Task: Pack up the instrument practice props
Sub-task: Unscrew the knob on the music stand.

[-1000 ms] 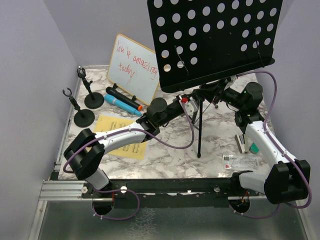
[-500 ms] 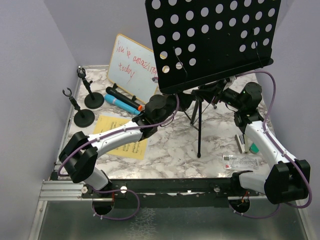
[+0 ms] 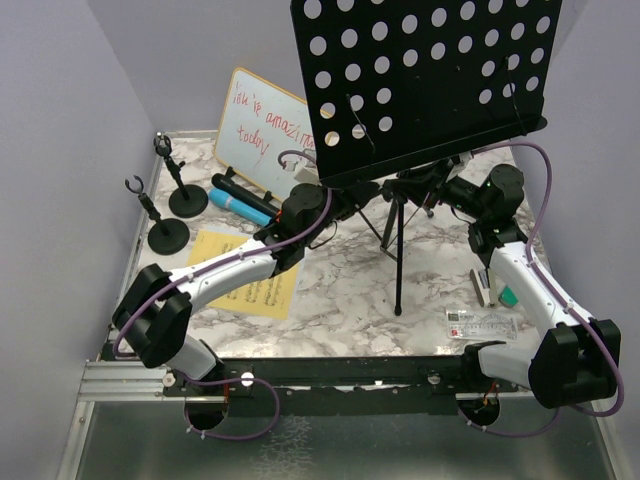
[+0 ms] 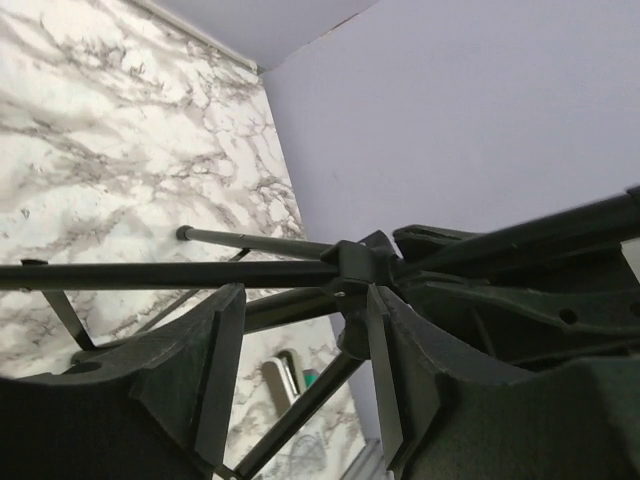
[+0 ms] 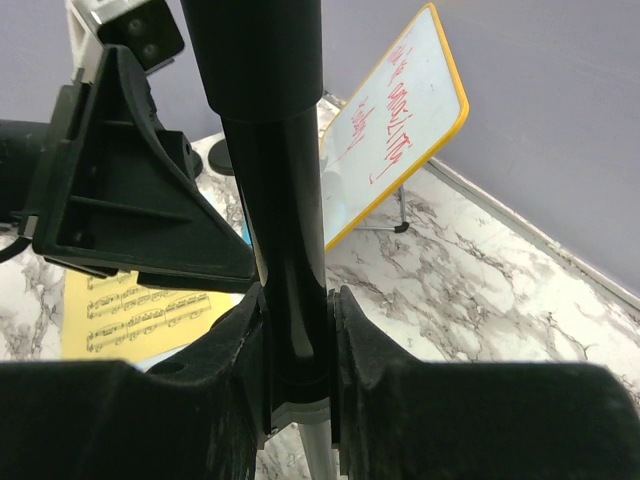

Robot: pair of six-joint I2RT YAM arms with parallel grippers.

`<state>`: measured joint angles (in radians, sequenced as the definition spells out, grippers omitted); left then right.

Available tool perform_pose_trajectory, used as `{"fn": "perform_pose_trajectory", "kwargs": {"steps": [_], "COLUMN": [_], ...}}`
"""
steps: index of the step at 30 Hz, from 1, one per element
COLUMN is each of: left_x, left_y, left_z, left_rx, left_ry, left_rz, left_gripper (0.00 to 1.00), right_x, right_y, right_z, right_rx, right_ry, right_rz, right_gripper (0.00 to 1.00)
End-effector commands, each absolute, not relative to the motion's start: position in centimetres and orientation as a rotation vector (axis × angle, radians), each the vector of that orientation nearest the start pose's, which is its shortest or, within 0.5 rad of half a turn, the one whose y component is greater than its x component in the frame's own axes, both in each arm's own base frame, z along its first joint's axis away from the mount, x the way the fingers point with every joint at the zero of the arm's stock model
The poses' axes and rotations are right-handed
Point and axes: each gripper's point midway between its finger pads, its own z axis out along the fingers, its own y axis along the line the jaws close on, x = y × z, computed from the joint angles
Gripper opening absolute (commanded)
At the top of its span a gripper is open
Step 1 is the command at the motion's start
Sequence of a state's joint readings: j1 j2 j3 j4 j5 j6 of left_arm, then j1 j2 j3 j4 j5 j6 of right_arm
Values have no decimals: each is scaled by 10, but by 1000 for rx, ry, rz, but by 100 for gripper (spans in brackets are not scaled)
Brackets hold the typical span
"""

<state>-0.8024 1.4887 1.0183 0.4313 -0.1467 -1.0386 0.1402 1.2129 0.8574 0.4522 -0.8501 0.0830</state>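
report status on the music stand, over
Left gripper open, straddling tripod hub. Right gripper shut on music stand pole. Stand upright, not folded. Whiteboard close beside left wrist.

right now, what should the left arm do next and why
Probably close the left fingers on the leg joint of the music stand: they stand open around it, and the right fingers clamp the pole, so the stand looks steadied.

Matt black metal music desk, glossy marble-look table, yellow paper sheet music.
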Motion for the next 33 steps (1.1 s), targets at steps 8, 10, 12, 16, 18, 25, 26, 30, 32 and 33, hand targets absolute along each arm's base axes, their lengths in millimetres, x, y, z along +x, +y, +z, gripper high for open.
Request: {"fn": "perform_pose_trajectory", "kwargs": {"steps": [8, 10, 12, 16, 18, 25, 26, 30, 32, 33], "left_x": [307, 299, 291, 287, 291, 303, 305, 312, 313, 314], "left_y": [-360, -364, -366, -372, -375, -386, -388, -394, -398, -399], "left_z": [300, 299, 301, 306, 309, 317, 318, 322, 323, 323], "left_rx": [543, 681, 779, 884, 912, 991, 999, 1015, 1023, 1025], "left_ry": [1452, 1342, 1220, 1088, 1057, 961, 952, 925, 917, 919], "left_rz": [-821, -725, -639, -537, -490, -344, -328, -288, -286, -287], "left_gripper": [83, 84, 84, 83, 82, 75, 74, 68, 66, 64], "right_x": [343, 343, 342, 342, 342, 341, 341, 340, 341, 341], "right_y": [181, 181, 181, 181, 181, 181, 181, 181, 181, 181], "right_z": [251, 251, 251, 251, 251, 252, 253, 254, 254, 254], "right_rx": [-687, -687, -687, -688, -688, -691, -692, -692, -691, -691], "right_ry": [1593, 1592, 1594, 1594, 1594, 1591, 1590, 1587, 1589, 1589], "right_rz": [877, 877, 881, 878, 877, 878, 879, 878, 878, 878], "right_gripper": [1, 1, 1, 1, 1, 1, 0, 1, 1, 1]}}
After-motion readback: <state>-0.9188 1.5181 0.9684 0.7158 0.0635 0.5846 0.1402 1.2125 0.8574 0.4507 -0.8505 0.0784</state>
